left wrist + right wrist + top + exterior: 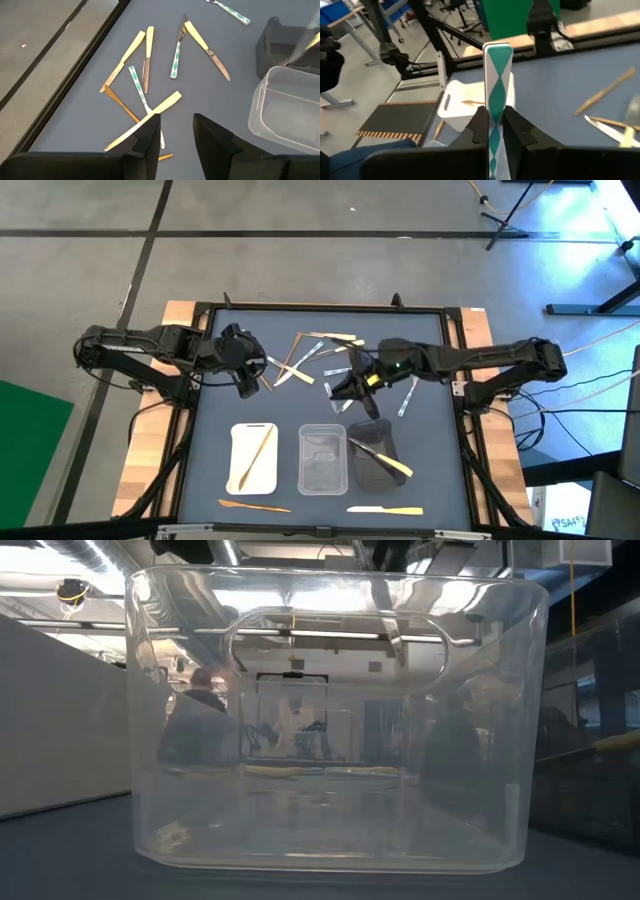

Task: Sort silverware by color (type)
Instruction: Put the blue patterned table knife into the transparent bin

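Three trays sit in a row along the near side of the table in the high view: a white tray on the left, a clear tray in the middle and a black tray on the right. The white one has a single wooden utensil lying in it. The black one holds at least one cream-handled piece, though it's too dark in there for a proper count. The clear one looks like it has nothing in it, but see-through cutlery would be hard to spot.

The right gripper is clamped on a utensil with a green-and-white diamond handle, held upright above the table, just behind the clear tray. Its working end is past the fingers, out of the wrist view.

The left gripper hangs with its fingers apart over the loose pile at the far middle of the table, holding nothing. From its wrist view I count about four cream-handled pieces, three green-and-white patterned ones and one or two thin wooden ones, crossing over each other so some ends are covered. One patterned piece lies apart, cut off by the frame.

Along the front edge there's one more wooden piece below the white tray and a cream-handled one below the black tray. One patterned-handled piece lies right of the right gripper.

The low view is basically filled by the clear tray's wall, with only blurry shapes behind it
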Available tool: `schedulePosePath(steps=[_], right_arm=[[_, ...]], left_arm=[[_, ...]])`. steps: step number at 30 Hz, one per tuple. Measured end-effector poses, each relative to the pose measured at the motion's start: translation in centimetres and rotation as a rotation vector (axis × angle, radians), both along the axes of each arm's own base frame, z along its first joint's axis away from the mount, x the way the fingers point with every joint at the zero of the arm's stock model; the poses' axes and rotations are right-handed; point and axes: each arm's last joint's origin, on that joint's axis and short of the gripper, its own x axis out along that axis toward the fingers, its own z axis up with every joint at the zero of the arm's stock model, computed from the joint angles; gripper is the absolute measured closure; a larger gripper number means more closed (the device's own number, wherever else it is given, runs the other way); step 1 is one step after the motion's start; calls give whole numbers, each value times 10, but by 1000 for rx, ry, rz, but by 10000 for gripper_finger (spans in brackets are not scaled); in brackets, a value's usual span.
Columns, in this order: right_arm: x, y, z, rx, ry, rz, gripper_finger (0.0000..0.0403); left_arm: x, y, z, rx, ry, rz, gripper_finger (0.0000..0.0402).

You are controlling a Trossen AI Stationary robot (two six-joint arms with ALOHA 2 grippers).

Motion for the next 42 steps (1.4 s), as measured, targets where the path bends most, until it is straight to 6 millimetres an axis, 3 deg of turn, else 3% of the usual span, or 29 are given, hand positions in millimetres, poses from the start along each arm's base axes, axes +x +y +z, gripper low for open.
schedulePosePath(steps=[8,20,33,42], right_arm=[[8,33,-8,8,-6,9,386],[36,70,-61,-9,130,93,386],[49,74,-94,-31,219,95,386],[49,74,-97,-46,232,83,386]], left_arm=[[0,0,0,-4,-4,5,292],[1,0,1,-22,-22,24,292],[1,0,1,-38,-31,41,292],[1,0,1,-38,-32,42,292]])
